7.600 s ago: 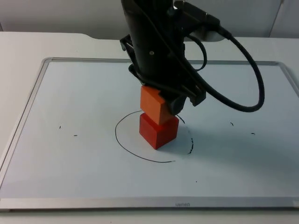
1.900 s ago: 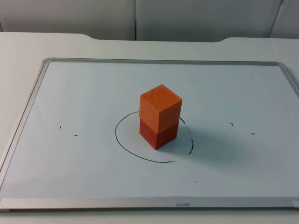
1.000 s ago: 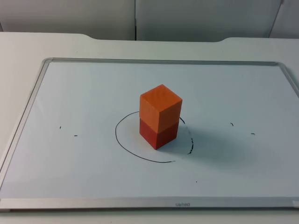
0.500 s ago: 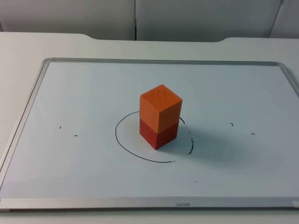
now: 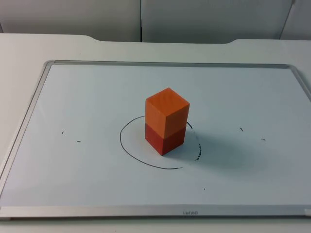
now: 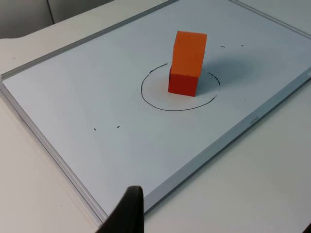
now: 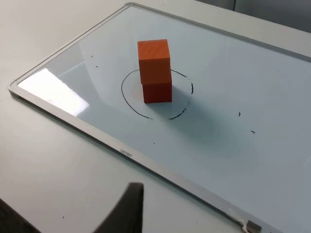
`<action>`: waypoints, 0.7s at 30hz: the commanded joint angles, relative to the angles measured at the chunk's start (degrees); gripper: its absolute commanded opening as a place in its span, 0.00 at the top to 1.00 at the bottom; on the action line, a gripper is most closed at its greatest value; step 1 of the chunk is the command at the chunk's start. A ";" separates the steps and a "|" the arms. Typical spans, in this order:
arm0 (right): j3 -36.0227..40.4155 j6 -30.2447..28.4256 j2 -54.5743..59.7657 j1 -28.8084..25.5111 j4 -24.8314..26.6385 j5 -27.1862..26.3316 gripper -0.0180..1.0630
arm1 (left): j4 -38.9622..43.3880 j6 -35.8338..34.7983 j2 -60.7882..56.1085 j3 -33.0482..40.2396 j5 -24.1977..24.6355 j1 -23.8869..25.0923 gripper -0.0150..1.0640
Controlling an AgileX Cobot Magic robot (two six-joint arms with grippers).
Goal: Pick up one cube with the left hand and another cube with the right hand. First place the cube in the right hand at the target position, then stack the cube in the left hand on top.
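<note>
Now orange cube [image 5: 166,115] atop red cube [image 5: 164,140] inside drawn circle [image 5: 130,150] on whiteboard [image 5: 87,102]; both claws open.

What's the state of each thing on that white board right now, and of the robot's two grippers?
Orange cube: upright, stacked on the red cube, free of any gripper.
Red cube: flat on the whiteboard, inside the drawn circle.
Drawn circle: not fully closed.
Whiteboard: lying flat on the table.
Left gripper: back off the board, waiting.
Right gripper: likewise.
</note>
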 commanded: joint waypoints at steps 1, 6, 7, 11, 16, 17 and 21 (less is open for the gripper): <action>0.44 0.02 -0.19 -0.14 -0.23 -0.31 0.01 | 0.00 0.00 -0.29 0.16 -0.69 -0.24 0.01; 0.44 0.02 -0.19 -0.14 -0.23 -0.31 0.01 | 0.00 0.00 -0.29 0.16 -0.69 -0.24 0.01; 0.44 0.02 -0.19 -0.14 -0.23 -0.31 0.01 | 0.00 0.00 -0.29 0.16 -0.69 -0.24 0.01; 0.44 0.02 -0.19 -0.14 -0.23 -0.31 0.01 | 0.00 0.00 -0.29 0.16 -0.69 -0.24 0.01; 0.44 0.25 -0.19 -1.89 -0.11 -0.31 0.01 | 0.34 0.00 -0.29 0.16 -0.69 0.64 0.01; 0.44 0.25 -0.19 -1.89 -0.11 -0.31 0.01 | 0.34 0.00 -0.29 0.16 -0.69 0.64 0.01; 0.44 0.23 -0.19 -5.88 -0.11 -0.31 0.01 | 0.34 0.00 -0.29 0.16 -0.69 4.27 0.01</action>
